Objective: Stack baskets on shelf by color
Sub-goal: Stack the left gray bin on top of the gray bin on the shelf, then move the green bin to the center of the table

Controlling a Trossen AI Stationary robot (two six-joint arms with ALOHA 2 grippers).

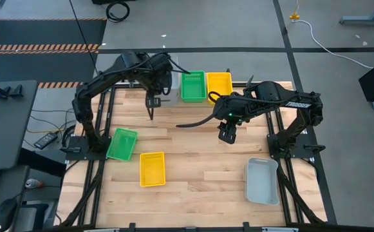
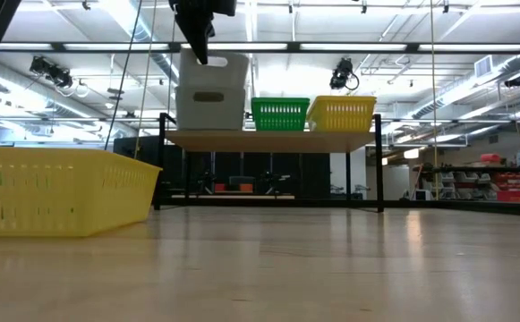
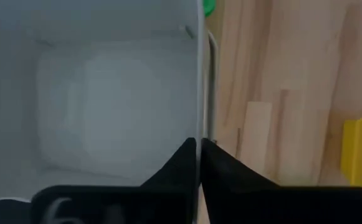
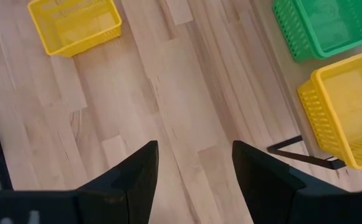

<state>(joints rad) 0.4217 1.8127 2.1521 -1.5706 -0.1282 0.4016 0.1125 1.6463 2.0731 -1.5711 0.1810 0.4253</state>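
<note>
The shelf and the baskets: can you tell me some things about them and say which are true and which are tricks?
1. The shelf holds grey, green and yellow baskets. True.
2. A red basket lies on the table. False: the loose ones are green, yellow and grey.
3. The right gripper holds a basket. False: it is open and empty.
4. The left gripper is shut, beside the shelf's grey basket. True.

Overhead straight down, low level across — both on the shelf (image 1: 199,98); wrists close, downward.
</note>
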